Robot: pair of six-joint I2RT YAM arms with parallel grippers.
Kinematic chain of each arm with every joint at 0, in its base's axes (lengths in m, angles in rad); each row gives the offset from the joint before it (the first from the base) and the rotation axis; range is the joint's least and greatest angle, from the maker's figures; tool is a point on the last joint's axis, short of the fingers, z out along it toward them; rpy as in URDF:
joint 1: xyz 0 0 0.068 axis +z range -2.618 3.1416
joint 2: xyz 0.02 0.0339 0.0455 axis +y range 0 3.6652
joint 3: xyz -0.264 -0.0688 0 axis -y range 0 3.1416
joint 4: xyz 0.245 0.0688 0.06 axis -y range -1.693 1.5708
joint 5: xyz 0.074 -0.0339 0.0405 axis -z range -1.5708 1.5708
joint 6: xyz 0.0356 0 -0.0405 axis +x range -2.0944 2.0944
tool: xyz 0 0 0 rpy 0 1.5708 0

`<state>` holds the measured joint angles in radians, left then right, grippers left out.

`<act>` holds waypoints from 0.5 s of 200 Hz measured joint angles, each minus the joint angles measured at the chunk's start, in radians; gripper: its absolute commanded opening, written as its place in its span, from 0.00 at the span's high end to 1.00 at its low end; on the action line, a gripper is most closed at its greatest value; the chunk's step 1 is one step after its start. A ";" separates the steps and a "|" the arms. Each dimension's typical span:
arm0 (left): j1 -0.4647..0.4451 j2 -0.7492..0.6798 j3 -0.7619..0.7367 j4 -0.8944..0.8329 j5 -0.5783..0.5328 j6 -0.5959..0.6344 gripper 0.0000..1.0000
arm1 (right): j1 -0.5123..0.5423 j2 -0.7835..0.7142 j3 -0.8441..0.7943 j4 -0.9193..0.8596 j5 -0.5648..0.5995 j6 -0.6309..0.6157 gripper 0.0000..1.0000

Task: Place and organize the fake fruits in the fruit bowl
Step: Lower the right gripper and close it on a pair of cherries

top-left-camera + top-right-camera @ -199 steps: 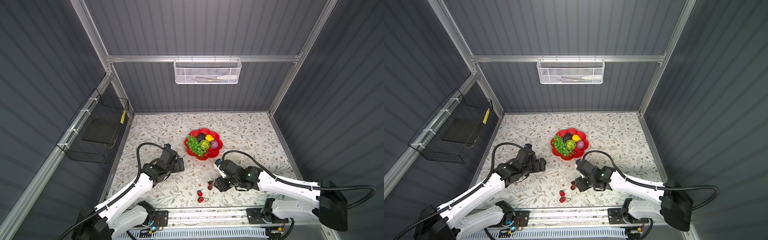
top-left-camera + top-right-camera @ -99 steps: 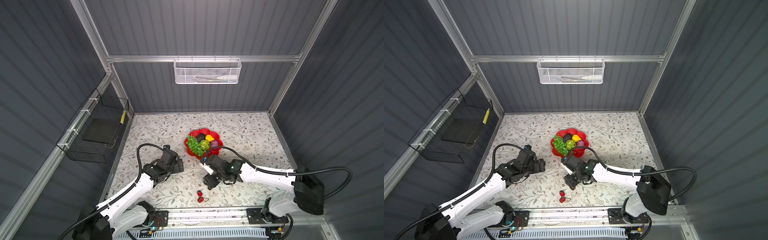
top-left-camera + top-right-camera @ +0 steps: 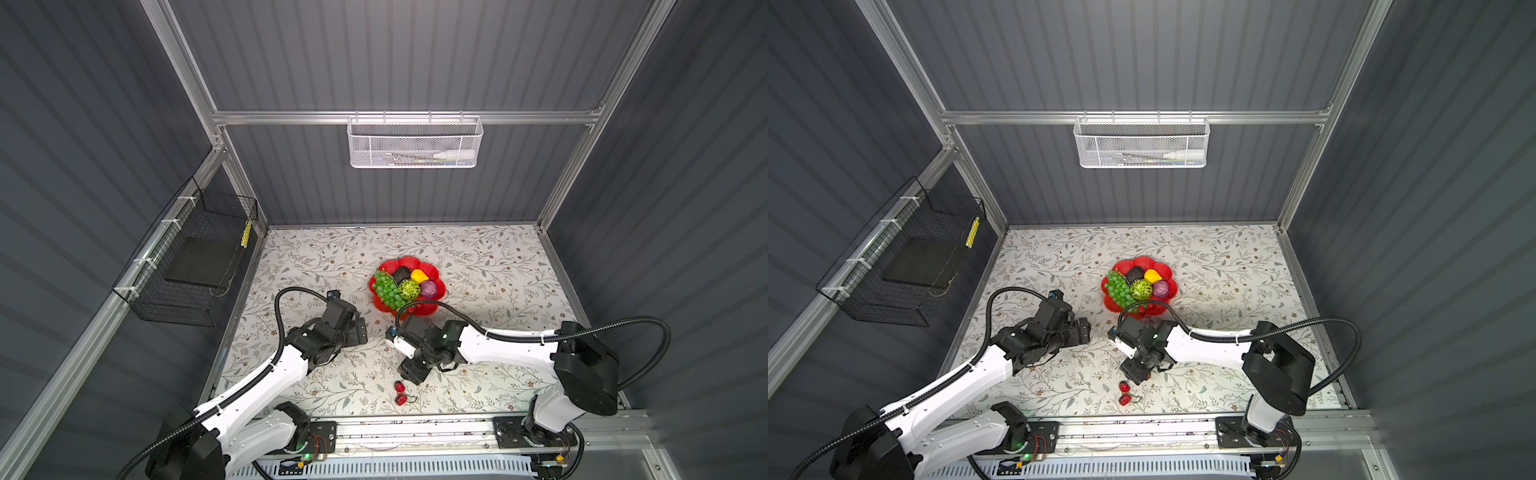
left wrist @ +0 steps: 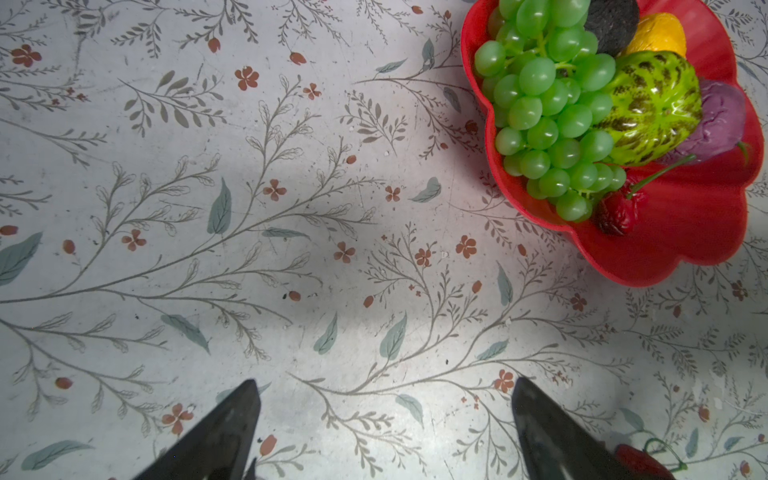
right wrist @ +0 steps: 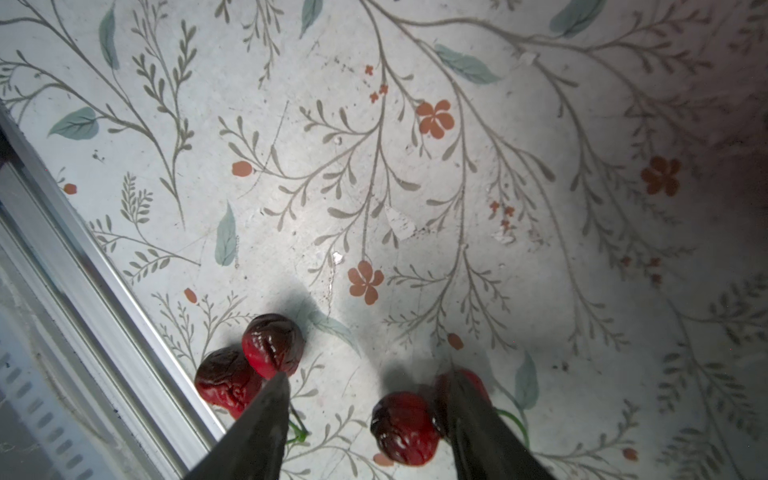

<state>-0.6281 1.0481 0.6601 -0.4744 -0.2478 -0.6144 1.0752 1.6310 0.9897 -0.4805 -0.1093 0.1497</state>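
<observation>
The red scalloped fruit bowl sits about mid-table on the floral tablecloth. In both top views it holds the green grape bunch along its left side, the bumpy green ball at centre, the dark avocado and yellow pear on the far side, and the purple round fruit on the right. The left wrist view adds one stemmed cherry lying in the bowl's near part, touching the grapes. The left gripper hangs over bare cloth, near and left of the bowl, its jaws spread wide with nothing between them. The right gripper points down close to the table's near edge, jaws partly spread and pinching nothing. One loose cherry lies between the fingers, close against one of them. A second cherry is half hidden behind that finger, and a touching pair of cherries sits just outside the other, beside the metal rail.
</observation>
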 measured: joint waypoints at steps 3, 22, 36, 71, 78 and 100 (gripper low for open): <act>0.000 0.001 0.000 0.000 0.000 0.000 0.05 | 0.000 0.001 0.000 0.001 0.000 -0.001 0.39; 0.000 0.010 0.000 0.001 0.000 0.000 0.05 | 0.000 0.029 0.000 0.003 0.000 -0.005 0.40; 0.000 0.014 0.000 0.000 0.000 0.000 0.05 | 0.000 0.049 0.000 0.002 0.001 -0.006 0.40; 0.000 0.014 0.000 0.000 -0.004 0.000 0.05 | 0.000 0.063 0.000 0.002 0.013 -0.013 0.41; 0.000 0.014 0.000 0.000 -0.004 0.000 0.05 | 0.000 0.064 0.000 0.001 0.017 -0.014 0.42; 0.000 0.014 0.000 -0.001 -0.007 0.000 0.05 | -0.001 0.069 0.000 -0.001 0.033 -0.014 0.42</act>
<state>-0.6281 1.0618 0.6601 -0.4751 -0.2546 -0.6144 1.0740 1.7000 0.9894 -0.4812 -0.0765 0.1360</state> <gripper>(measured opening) 0.951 0.577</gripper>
